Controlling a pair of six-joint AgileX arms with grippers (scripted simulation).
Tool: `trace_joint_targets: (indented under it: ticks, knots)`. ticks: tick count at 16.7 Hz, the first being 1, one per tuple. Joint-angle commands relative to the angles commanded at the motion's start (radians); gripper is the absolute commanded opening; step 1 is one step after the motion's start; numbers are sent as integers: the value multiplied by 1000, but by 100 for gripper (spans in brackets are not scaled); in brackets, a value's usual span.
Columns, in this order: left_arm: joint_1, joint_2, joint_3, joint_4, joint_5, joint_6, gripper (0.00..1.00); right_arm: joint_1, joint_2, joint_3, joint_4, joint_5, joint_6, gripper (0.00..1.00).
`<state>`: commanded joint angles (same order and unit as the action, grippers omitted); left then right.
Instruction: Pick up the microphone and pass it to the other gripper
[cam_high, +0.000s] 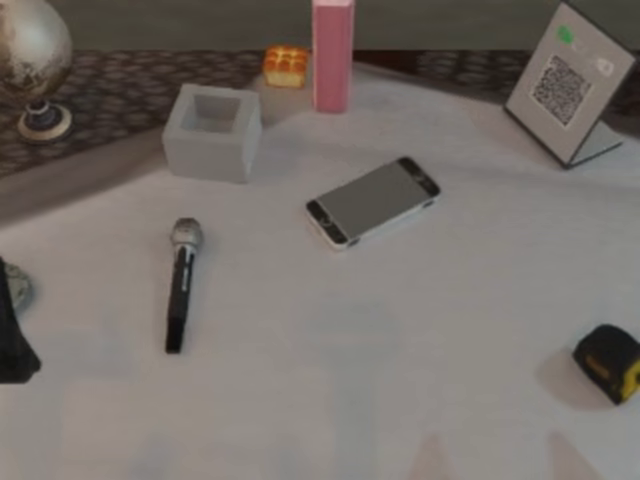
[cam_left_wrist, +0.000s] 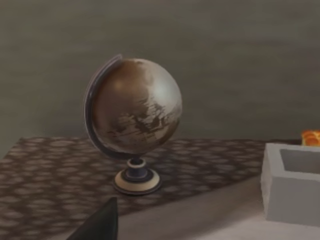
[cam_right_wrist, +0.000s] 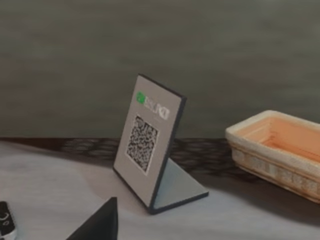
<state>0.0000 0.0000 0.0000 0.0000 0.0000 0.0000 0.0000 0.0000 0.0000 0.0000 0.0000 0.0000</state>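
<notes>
The microphone (cam_high: 180, 285) lies flat on the white table, left of the middle, with its silver mesh head (cam_high: 186, 236) towards the back and its black handle towards the front. My left gripper (cam_high: 12, 340) sits at the table's left edge, well to the left of the microphone and apart from it. In its wrist view one dark fingertip (cam_left_wrist: 102, 225) shows, with nothing held. My right gripper (cam_right_wrist: 142, 236) is out of the top view. Its wrist view shows one dark fingertip (cam_right_wrist: 102, 225) and nothing held. The microphone is in neither wrist view.
A globe (cam_high: 30, 60) stands back left, with a grey open box (cam_high: 212, 130), an orange bread piece (cam_high: 286, 65) and a pink box (cam_high: 332, 52) behind the microphone. A smartphone (cam_high: 372, 201) lies mid-table. A QR stand (cam_high: 568, 85), tape measure (cam_high: 610, 363) and basket (cam_right_wrist: 277, 150) are at the right.
</notes>
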Motion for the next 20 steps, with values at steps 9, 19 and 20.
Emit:
trace_joint_targets:
  ticks: [9,19,20]
  knots:
    - [-57,295,238,-157,11,-51,100,0,0,0,0,0,0,100]
    - [-207,1297,868,-614,35,-191,100,0,0,0,0,0,0,100]
    - [-221,1382,926,-656,38,-204,100,0,0,0,0,0,0,100]
